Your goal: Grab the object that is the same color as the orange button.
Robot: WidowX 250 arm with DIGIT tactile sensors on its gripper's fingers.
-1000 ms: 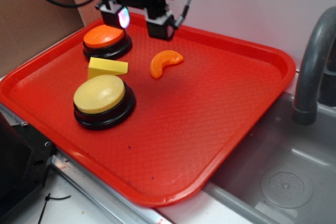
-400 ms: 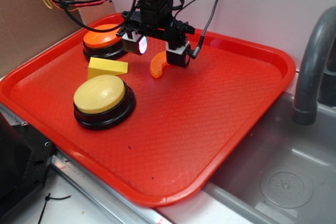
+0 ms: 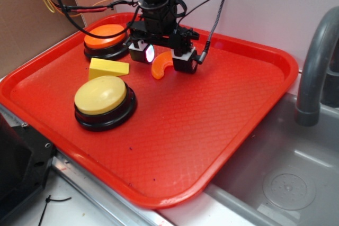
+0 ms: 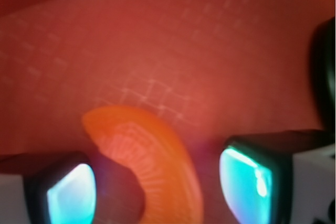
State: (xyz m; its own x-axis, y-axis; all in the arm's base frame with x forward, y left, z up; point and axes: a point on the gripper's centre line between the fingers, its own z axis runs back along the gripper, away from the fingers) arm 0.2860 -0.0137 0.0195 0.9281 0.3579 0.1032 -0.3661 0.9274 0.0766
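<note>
The object, a small glossy orange crescent (image 3: 160, 67), lies on the red tray (image 3: 222, 109) near its back. My gripper (image 3: 162, 57) hangs low over it, open, one finger on each side of the crescent. In the wrist view the crescent (image 4: 149, 161) fills the gap between my two glowing fingertips (image 4: 244, 182), with space left on both sides. The orange button (image 3: 105, 36), a domed disc on a black base, stands at the tray's back left, just left of the gripper.
A yellow wedge block (image 3: 107, 68) lies left of the crescent. In front of it stands a pale yellow button (image 3: 101, 97) on a black base. A grey sink (image 3: 286, 183) and faucet (image 3: 318, 62) are to the right of the tray. Brown cardboard (image 3: 26, 19) stands at the left.
The gripper has dropped lower, so its open fingers now straddle the crescent. The crescent has not moved.
</note>
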